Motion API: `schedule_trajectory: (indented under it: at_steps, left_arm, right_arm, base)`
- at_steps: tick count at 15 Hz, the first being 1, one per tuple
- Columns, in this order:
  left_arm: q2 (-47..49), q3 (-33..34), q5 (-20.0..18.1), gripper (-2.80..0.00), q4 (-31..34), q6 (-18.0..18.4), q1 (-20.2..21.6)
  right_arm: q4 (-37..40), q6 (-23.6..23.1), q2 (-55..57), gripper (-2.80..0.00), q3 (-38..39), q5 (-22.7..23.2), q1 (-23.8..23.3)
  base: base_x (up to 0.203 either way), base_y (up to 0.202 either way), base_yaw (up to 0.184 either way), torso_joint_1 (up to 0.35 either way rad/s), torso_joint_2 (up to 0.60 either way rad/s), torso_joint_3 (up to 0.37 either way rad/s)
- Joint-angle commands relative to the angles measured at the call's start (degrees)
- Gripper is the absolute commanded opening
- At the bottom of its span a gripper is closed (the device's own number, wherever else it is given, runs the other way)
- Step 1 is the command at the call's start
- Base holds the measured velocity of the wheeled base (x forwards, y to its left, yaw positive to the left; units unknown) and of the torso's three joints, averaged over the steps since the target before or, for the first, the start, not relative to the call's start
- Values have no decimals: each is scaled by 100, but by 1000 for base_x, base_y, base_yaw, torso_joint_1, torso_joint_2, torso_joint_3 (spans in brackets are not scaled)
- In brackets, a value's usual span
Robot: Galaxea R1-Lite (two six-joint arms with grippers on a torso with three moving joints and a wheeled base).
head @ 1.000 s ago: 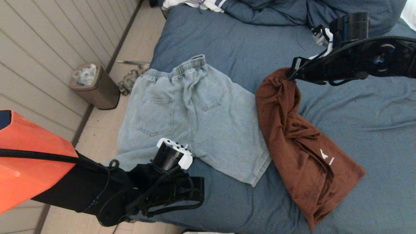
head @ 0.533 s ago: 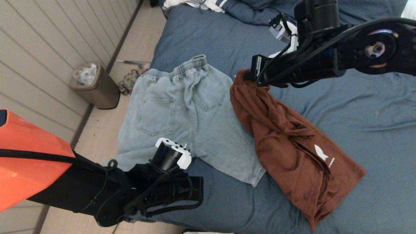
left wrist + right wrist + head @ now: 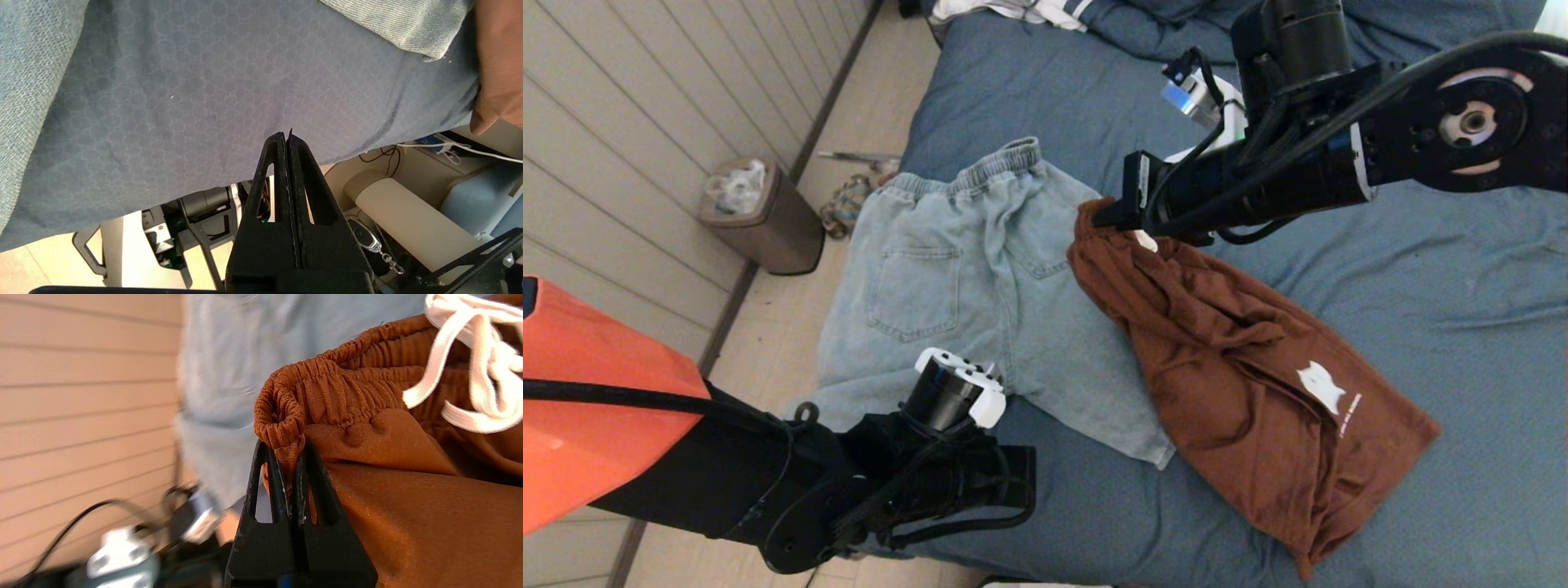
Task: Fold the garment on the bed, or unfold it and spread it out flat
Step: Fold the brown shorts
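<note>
While its elastic waistband is pinched in the closed fingers of the right gripper (image 3: 288, 457), the brown shorts (image 3: 1241, 384) have been dragged leftward across the bed (image 3: 1462, 302), now overlapping the denim shorts (image 3: 964, 286); spreading seems under way. The left gripper (image 3: 288, 141) is parked, closed on nothing, at the bed's near edge.

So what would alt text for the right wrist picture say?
The black right gripper pinches the ribbed elastic waistband of rust-brown fabric shorts, whose white drawstring dangles nearby. Pale blue denim shorts blur behind.
</note>
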Motion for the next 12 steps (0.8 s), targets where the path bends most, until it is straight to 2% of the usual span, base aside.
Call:
schedule_trajectory:
  at_steps: [1,6,12]
  left_arm:
    - [48,-10,1,-280,-11,-21,-3]
    - [42,-10,1,-280,-11,-21,-7]
    - [-2,17,1,-280,-11,-21,-42]
  right_arm:
    - [127,132,-11,-280,-39,358,6]
    - [95,141,305,-280,-218,421,-145]
    - [-71,51,421,-280,-243,437,-1389]
  base:
    - [0,0,0,0,0,0]
    - [0,0,0,0,0,0]
    - [0,0,0,0,0,0]
